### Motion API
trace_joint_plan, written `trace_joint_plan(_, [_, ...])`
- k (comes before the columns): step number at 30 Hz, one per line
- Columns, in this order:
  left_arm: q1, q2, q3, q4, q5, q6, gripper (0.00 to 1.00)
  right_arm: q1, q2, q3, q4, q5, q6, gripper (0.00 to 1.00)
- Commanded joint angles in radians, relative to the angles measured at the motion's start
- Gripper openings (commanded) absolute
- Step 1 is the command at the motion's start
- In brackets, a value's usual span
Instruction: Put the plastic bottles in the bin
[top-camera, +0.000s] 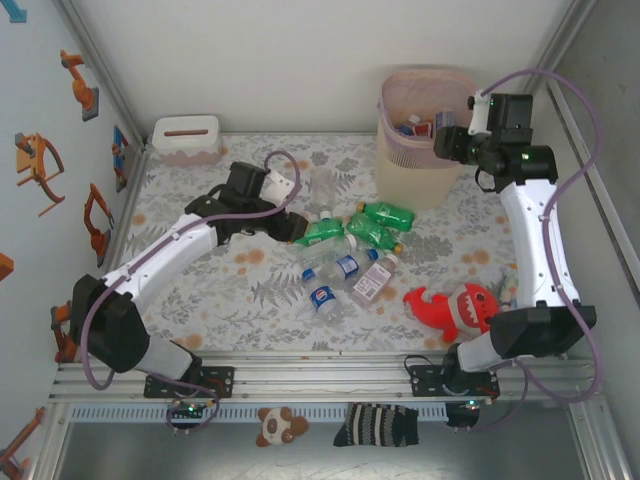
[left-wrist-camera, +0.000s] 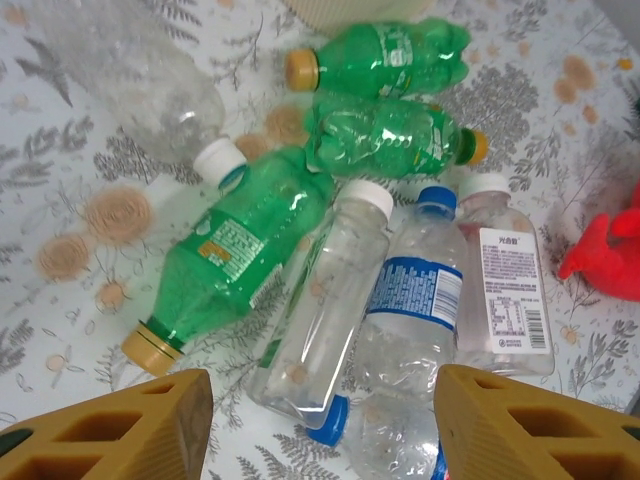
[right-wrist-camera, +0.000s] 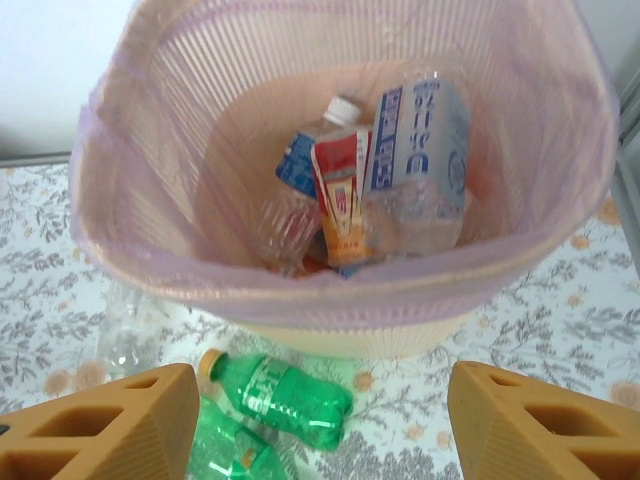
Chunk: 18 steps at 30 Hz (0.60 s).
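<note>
Left gripper (left-wrist-camera: 322, 402), jaws apart and empty, above the plastic bottles (left-wrist-camera: 415, 300) heaped on the table (left-wrist-camera: 60, 170).
One green bottle (left-wrist-camera: 245, 245) lies slantwise, yellow cap nearest the gripper; right gripper (right-wrist-camera: 322, 400), likewise apart and empty, hangs over the bin (right-wrist-camera: 180, 200).

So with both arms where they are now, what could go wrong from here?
1. The open left pincer hangs over the clear bottle, which lies side by side with the green bottle and the blue-labelled bottle. Closing may catch two at once or send a neighbour rolling away.
2. The open right pincer sits above the bin, close to its rim. A careless sideways move could knock it over.
</note>
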Motion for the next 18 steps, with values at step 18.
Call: trace_joint_plan(18, [-0.132,0.225,0.091,-0.209,-0.135,0.543,0.62,-0.005,-0.14,-0.185,0.039,0.007,0.022,0.65])
